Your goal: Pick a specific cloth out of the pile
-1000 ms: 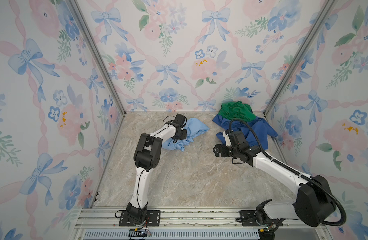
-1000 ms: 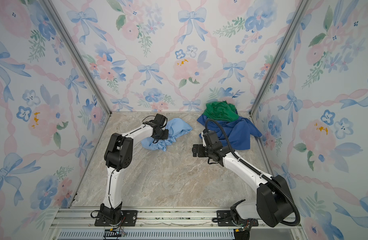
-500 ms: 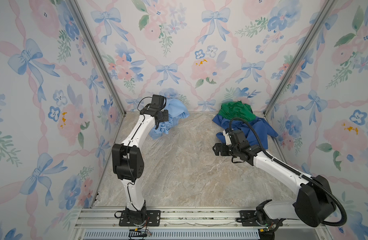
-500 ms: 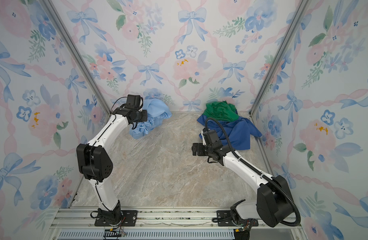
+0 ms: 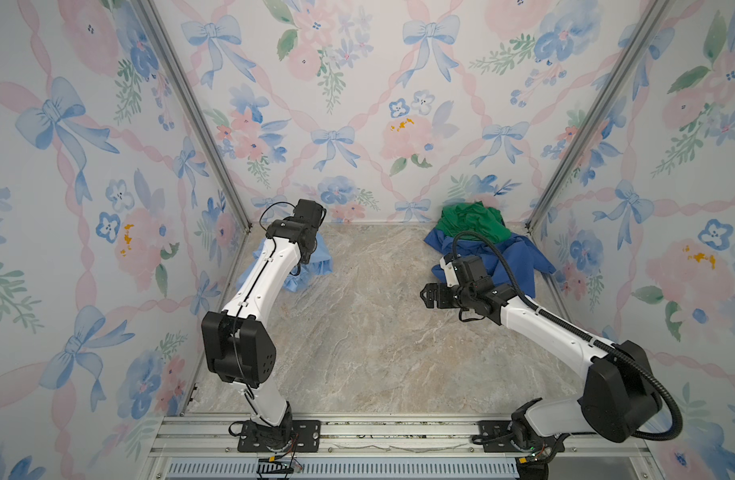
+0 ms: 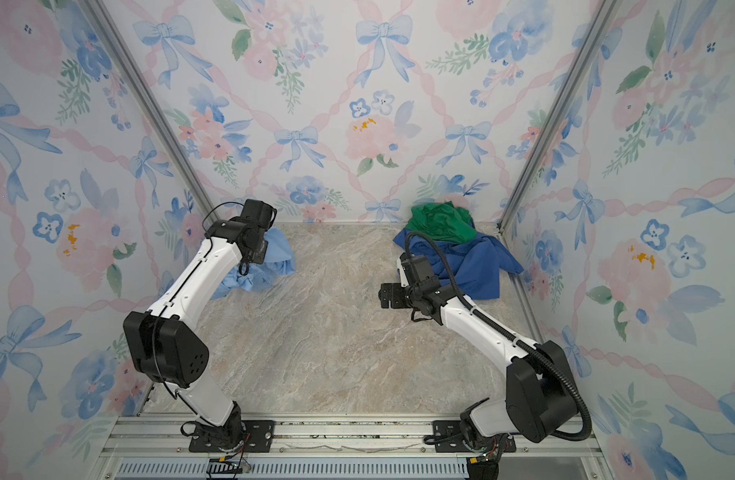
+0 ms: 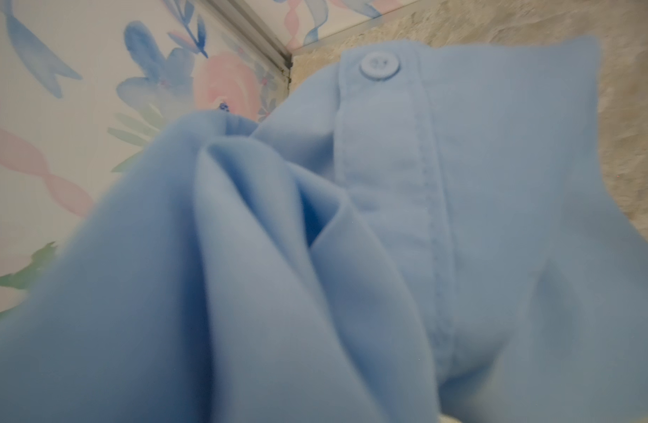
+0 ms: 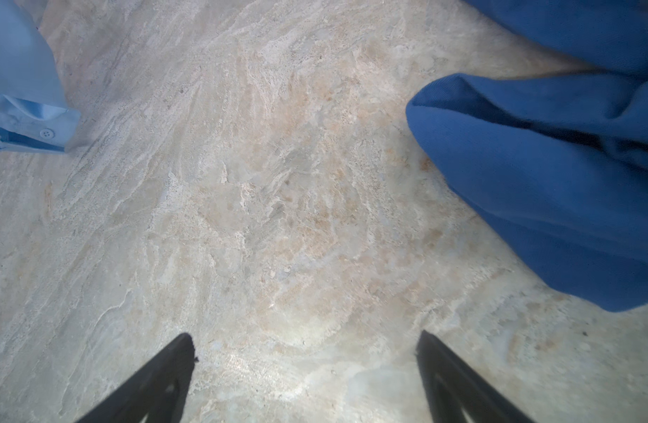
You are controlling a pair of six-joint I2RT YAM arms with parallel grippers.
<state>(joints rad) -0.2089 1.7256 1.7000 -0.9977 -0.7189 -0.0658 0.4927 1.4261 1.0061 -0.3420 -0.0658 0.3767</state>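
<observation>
At the far left corner of the worktop (image 5: 357, 332), my left claw (image 5: 308, 249) was clamped tight on the cloth (image 5: 320, 261). It was a pale sky-blue shirt with a stitched front strip and a button (image 7: 379, 66), bunched in soft folds and draping to the surface. My right claw (image 8: 304, 340) hovered spread wide and empty over bare marble. The pile (image 5: 488, 249), green on dark blue, lay far right.

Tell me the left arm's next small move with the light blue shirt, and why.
Probably lower the left gripper and open it, setting the light blue button shirt down. It is shut on the shirt near the back left corner of the table, well apart from the pile of green and dark blue garments. The right gripper is open and empty.
</observation>
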